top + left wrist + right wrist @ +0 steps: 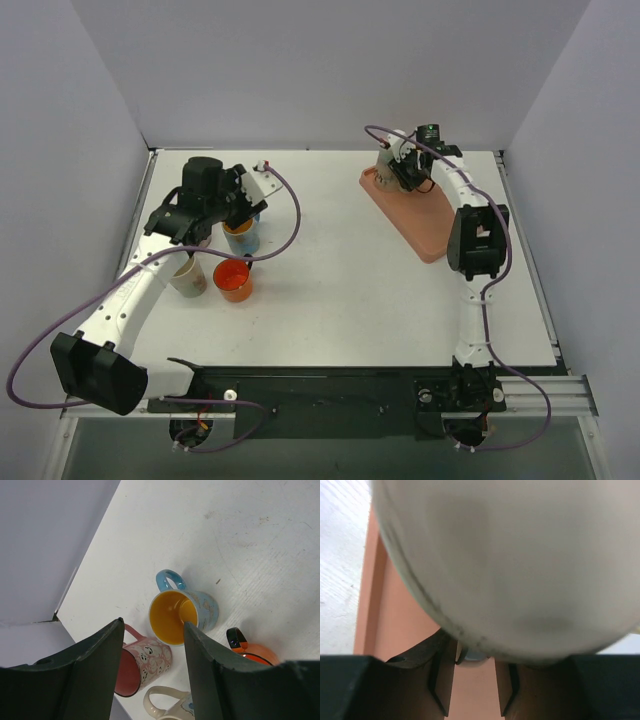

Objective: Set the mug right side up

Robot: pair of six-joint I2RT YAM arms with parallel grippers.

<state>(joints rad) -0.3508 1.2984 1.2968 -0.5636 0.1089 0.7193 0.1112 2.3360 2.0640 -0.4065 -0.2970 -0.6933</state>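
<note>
A pale grey-white mug (385, 158) is at the far end of the pink tray (420, 225), at the back right. In the right wrist view the mug (510, 560) fills the frame, blurred and very close. My right gripper (400, 168) is against it, and its jaws (475, 652) are nearly closed on a pale edge of the mug; the tray shows below. I cannot tell which way up the mug is. My left gripper (225, 205) is open and empty, hovering above a blue mug with a yellow inside (182, 615).
On the left stand a blue mug (243, 236), an orange mug (233, 280) and a cream mug (188, 276). A pink patterned mug (142, 662) stands beside them near the left wall, its mouth facing up. The orange mug (252, 652) and the cream mug (172, 705) edge the left wrist view.
</note>
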